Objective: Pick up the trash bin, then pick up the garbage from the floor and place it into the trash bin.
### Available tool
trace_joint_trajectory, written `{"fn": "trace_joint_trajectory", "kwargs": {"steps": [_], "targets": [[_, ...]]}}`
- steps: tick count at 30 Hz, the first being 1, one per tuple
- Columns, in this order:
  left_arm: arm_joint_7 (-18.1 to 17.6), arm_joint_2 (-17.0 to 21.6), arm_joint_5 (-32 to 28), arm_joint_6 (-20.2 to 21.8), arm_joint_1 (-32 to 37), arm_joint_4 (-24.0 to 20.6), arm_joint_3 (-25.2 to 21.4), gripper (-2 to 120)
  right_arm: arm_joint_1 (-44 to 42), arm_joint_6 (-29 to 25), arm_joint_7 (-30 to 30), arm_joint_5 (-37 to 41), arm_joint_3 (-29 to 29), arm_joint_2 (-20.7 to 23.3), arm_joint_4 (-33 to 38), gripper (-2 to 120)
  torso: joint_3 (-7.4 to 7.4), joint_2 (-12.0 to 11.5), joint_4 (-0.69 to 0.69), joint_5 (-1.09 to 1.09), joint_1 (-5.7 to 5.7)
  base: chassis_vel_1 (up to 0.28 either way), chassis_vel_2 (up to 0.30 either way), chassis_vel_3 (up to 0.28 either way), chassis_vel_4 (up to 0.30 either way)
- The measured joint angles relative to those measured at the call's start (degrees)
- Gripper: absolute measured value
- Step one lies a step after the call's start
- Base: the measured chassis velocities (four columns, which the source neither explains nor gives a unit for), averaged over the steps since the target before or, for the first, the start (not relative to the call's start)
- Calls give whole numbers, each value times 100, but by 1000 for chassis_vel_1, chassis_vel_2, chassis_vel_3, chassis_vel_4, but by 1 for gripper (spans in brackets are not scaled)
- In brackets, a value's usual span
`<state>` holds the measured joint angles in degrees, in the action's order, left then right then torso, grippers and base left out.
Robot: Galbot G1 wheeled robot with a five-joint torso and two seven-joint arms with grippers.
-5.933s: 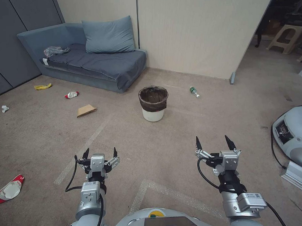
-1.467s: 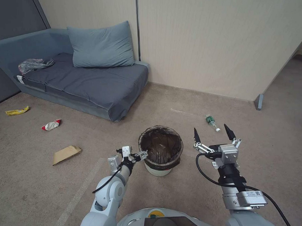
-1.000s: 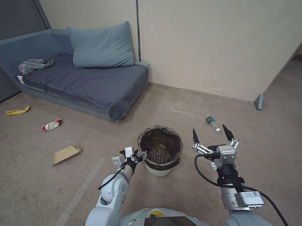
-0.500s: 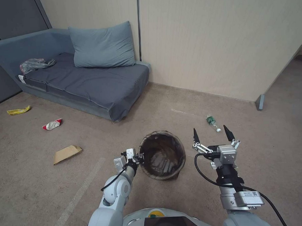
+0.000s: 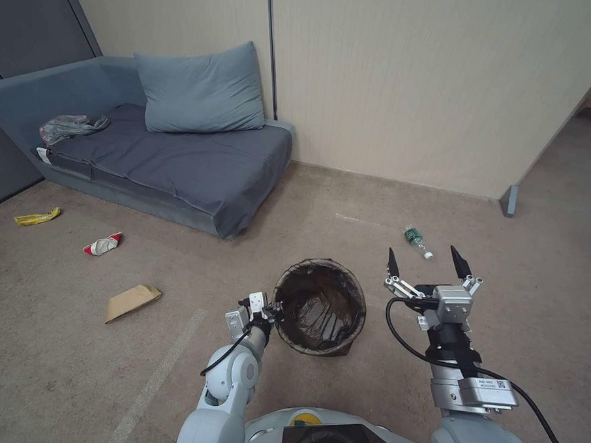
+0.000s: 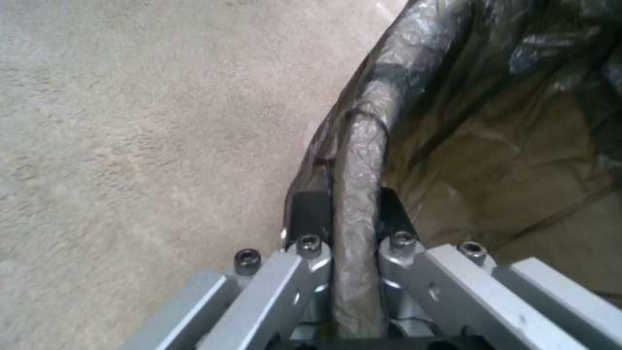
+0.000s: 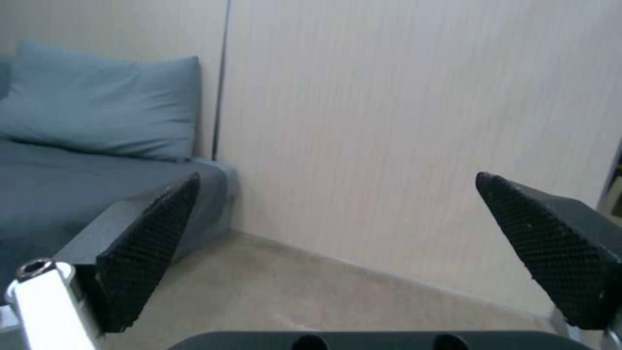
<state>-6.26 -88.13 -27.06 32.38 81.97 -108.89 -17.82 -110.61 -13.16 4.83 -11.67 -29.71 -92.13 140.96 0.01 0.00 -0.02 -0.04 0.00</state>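
Note:
The trash bin (image 5: 320, 307), round with a dark liner bag over its rim, stands on the carpet straight in front of me. My left gripper (image 5: 274, 309) is shut on its near-left rim; in the left wrist view the liner-covered rim (image 6: 363, 160) runs between the fingers (image 6: 304, 214). My right gripper (image 5: 425, 263) stands open and bare to the bin's right, its fingers (image 7: 146, 253) spread wide. Garbage lies on the floor: a green-labelled bottle (image 5: 416, 240) beyond the right gripper, a tan paper bag (image 5: 130, 300), a red-and-white wrapper (image 5: 101, 245) and a yellow packet (image 5: 38, 217) to the left.
A blue-grey sofa (image 5: 169, 163) with a pillow (image 5: 202, 92) stands at the back left, a grey plastic bag (image 5: 69, 126) on its far end. A beige partition wall (image 5: 433, 78) runs behind, ending at a foot (image 5: 509, 200) on the right. Open carpet (image 5: 74, 381) surrounds me.
My left gripper closed on the bin's rim; its white base no longer shows. The right gripper rose slightly. Earlier I drove up to the bin.

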Motion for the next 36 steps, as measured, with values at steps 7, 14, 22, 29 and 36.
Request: {"fn": "trace_joint_trajectory", "kwargs": {"steps": [7,14,22,29,36], "targets": [[-101,-119,770,-84,415,-678,-147,0,4,-77,-72,-9,-19,0,-42,100,1,-1,-2,1,0,0,0,0,0],[-391,-75,1765,-163,1268,-2427,-276,0,-3,-142,-23,-4,-34,0,-138,100,-1,0,1,4,0,0,0,0,0],[-560,-50,2400,-421,1848,-3301,-264,0,-59,-131,24,76,-118,0,-70,100,-1,-1,2,3,0,0,0,0,0],[-703,26,2457,-492,2145,-3481,-236,0,-51,-55,61,186,-129,0,-112,100,-1,0,2,3,0,0,0,0,0],[-702,30,2456,-499,2158,-3474,-166,0,-53,-41,64,251,-133,-1,-118,100,-1,0,2,4,0,0,0,0,0]]}}
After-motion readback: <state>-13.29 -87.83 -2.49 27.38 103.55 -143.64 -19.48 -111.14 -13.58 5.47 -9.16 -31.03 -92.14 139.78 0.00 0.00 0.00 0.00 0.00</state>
